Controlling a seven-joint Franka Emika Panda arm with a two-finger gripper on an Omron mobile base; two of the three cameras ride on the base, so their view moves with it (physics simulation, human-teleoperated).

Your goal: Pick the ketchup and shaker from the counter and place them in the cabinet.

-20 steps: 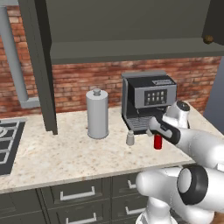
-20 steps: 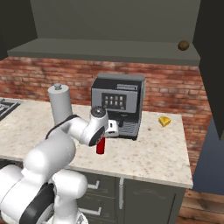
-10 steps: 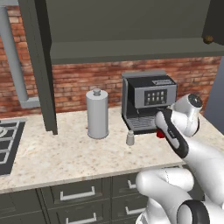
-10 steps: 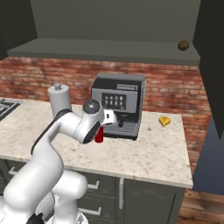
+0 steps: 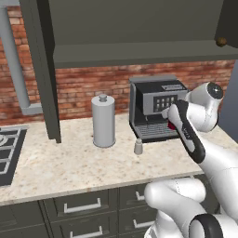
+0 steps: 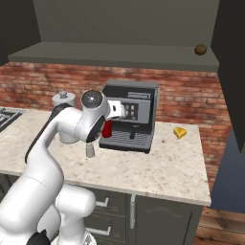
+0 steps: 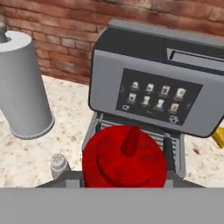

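Observation:
My gripper [image 7: 124, 176] is shut on the ketchup [image 7: 124, 159], a red squeeze bottle seen from above with its nozzle pointing up. The bottle hangs above the counter [image 5: 69, 167] in front of the coffee machine; my gripper [image 5: 170, 122] [image 6: 108, 125] holds the ketchup [image 5: 171, 125] [image 6: 106, 128] there. The shaker [image 5: 138, 147] [image 6: 90, 150] [image 7: 58, 164] stands upright on the counter, just left of the machine's tray. The cabinet [image 5: 139, 53] [image 6: 110, 55] hangs open above, with a round brown item on its shelf at the right.
A tall grey canister [image 5: 103, 121] [image 6: 63, 100] [image 7: 22, 87] stands left of the coffee machine [image 5: 153, 100] [image 6: 136, 103] [image 7: 153, 83]. A yellow wedge [image 6: 180, 132] lies right of the machine. A stove [image 5: 7, 148] sits at far left. The cabinet's open door hangs above the counter.
The arm has lifted the ketchup from just above the counter to the height of the coffee machine's front. The shaker and canister have not moved.

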